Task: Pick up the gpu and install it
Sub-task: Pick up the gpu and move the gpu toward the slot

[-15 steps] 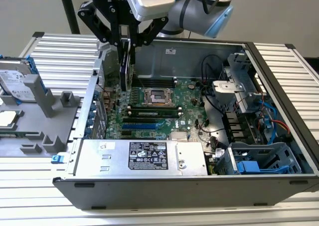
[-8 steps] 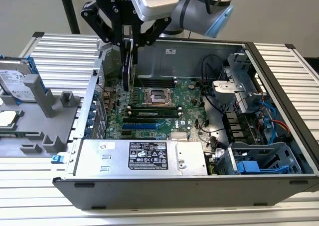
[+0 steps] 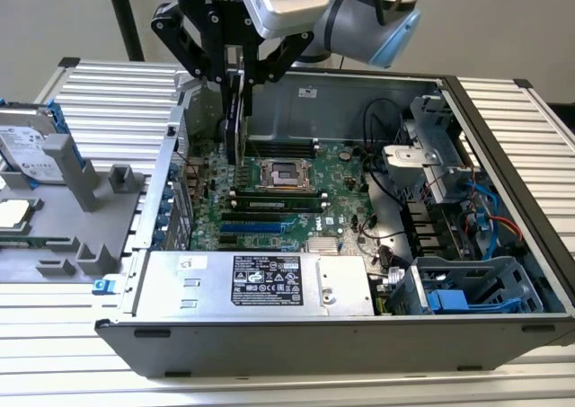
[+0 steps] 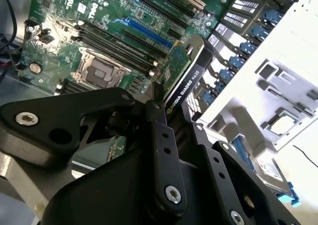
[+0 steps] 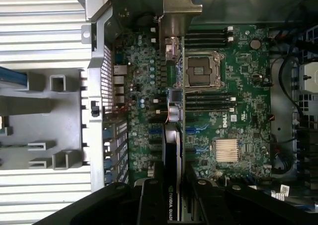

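Observation:
My gripper point(image 3: 235, 76) is shut on the gpu point(image 3: 235, 124), which hangs upright and edge-on over the green motherboard point(image 3: 346, 169) inside the open computer case. In the second wrist view the gpu point(image 4: 188, 81) shows its black shroud and a strip of green board, pinched between my black fingers point(image 4: 160, 130). In the first wrist view the gpu point(image 5: 174, 115) runs away from my gripper point(image 5: 174, 197) to its silver end bracket point(image 5: 182, 6), toward the case's far side wall. The card's lower edge hovers above the board, left of the processor socket point(image 3: 283, 173).
Blue expansion slots point(image 3: 260, 223) lie just in front of the card. A silver power supply point(image 3: 260, 283) fills the case's near side. Drive cages and cables point(image 3: 467, 286) crowd the exterior view's right. Outside the case stand a grey fixture point(image 3: 85, 200) and a blue-framed hard drive point(image 3: 31, 146).

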Action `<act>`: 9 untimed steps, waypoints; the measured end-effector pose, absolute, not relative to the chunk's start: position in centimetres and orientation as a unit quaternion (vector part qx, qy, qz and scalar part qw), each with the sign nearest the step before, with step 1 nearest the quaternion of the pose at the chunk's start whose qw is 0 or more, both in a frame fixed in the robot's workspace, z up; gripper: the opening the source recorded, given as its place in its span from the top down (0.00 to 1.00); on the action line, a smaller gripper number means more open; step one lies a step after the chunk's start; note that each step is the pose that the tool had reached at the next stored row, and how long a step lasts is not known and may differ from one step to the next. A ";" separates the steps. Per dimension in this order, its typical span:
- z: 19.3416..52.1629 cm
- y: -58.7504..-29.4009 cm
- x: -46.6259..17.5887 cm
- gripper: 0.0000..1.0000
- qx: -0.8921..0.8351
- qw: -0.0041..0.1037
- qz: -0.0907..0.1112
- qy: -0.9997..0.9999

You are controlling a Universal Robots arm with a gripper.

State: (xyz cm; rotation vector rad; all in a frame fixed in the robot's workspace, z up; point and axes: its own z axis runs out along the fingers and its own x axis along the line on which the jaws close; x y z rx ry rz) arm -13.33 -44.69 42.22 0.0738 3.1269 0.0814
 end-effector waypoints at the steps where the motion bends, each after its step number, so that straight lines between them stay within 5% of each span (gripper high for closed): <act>1: 42.2 -44.7 -13.3 1.00 0.024 0.006 0.026 0.999; 9: 42.2 -44.7 -12.9 1.00 0.024 0.006 0.026 0.999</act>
